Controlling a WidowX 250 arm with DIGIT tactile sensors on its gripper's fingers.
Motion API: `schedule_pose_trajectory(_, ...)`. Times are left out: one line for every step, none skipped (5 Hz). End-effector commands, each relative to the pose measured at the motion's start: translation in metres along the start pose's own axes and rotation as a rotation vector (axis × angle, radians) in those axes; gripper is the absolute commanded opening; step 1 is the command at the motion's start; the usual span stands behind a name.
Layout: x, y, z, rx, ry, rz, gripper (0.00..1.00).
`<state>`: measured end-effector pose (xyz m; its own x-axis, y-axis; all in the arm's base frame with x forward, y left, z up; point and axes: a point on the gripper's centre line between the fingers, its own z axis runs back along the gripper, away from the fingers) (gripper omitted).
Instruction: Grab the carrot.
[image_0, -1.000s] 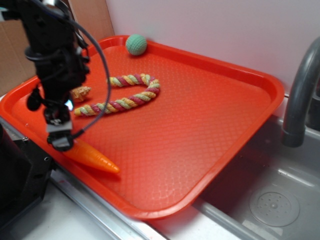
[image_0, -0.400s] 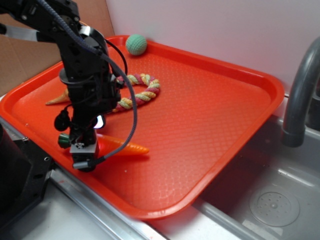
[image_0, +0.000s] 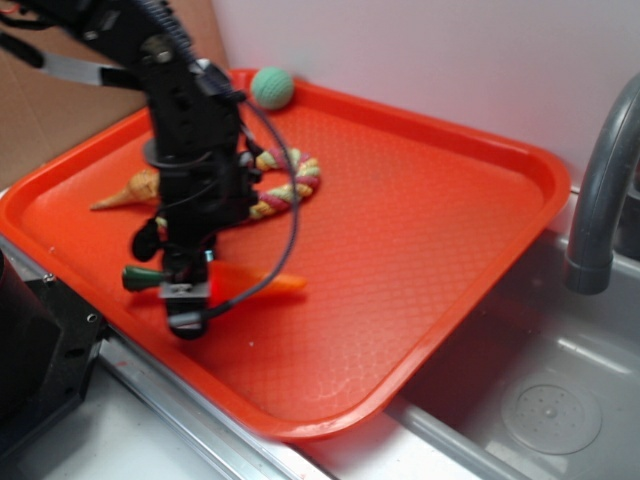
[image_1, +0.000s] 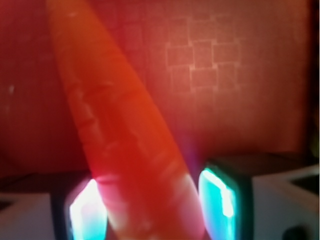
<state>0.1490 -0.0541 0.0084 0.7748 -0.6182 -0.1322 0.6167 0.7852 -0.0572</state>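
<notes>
A: Where sits the glossy orange plastic toy carrot (image_0: 262, 284), tapered to a point?

B: Over the near-left part of the textured orange plastic tray (image_0: 420, 250), lying roughly level, point aimed toward the tray's middle, dark green stub end (image_0: 143, 277) poking out toward the tray's left rim. Cannot tell whether lifted clear of the tray or resting on it

A: And the black robot gripper (image_0: 190, 296)?

B: Clamped on the carrot near its thick end. Seen close in the wrist view: the carrot (image_1: 122, 140) runs between the two fingers, both glowing pads (image_1: 220, 200) pressed against or just beside its flanks, tray texture behind

A: Anything else on the tray?

B: A multicoloured braided rope (image_0: 290, 185) curled toward the tray's far-left part, partly hidden behind the arm. A tan spiral seashell (image_0: 130, 190) near the tray's left rim, beside the rope. A small green ball (image_0: 271, 88) tucked in the tray's far corner, touching or almost touching the rim

A: Beyond the tray?

B: A grey curved faucet (image_0: 600, 200) past the tray's right rim, and a steel sink basin (image_0: 540, 400) below the tray's right corner
</notes>
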Motion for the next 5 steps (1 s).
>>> schedule_pose_trajectory(-0.025, -0.003, 0.044, 0.072, -0.048, 0.168, 0.0)
schedule_pose_trajectory(-0.048, 0.011, 0.088, 0.098, -0.222, 0.414, 0.0)
schedule_pose_trajectory(-0.057, 0.013, 0.138, 0.114, -0.214, 0.623, 0.0)
schedule_pose_trajectory(-0.046, 0.027, 0.19, 0.06, -0.126, 0.697, 0.0)
schedule_pose_trajectory(-0.029, 0.033, 0.21, 0.114, -0.001, 0.718, 0.0)
